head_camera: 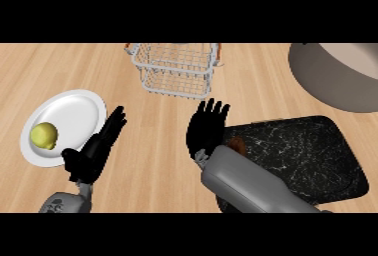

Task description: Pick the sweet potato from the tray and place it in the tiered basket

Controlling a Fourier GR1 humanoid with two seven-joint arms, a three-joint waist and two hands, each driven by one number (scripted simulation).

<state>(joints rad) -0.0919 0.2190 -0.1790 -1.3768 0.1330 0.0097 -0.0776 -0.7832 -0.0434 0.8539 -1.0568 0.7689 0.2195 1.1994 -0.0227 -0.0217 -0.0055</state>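
Head view: my right hand has its fingers straight and slightly spread, holding nothing, pointing away from me just off the left edge of the tray. The sweet potato lies on the tray's left margin, just right of the wrist and behind the fingertips. The forearm hides most of it, so I can't read its long axis. I judge this hand far the nearer; the left hand rests open, fingers straight, well left of the tray. The basket stands beyond the tray's far-left corner.
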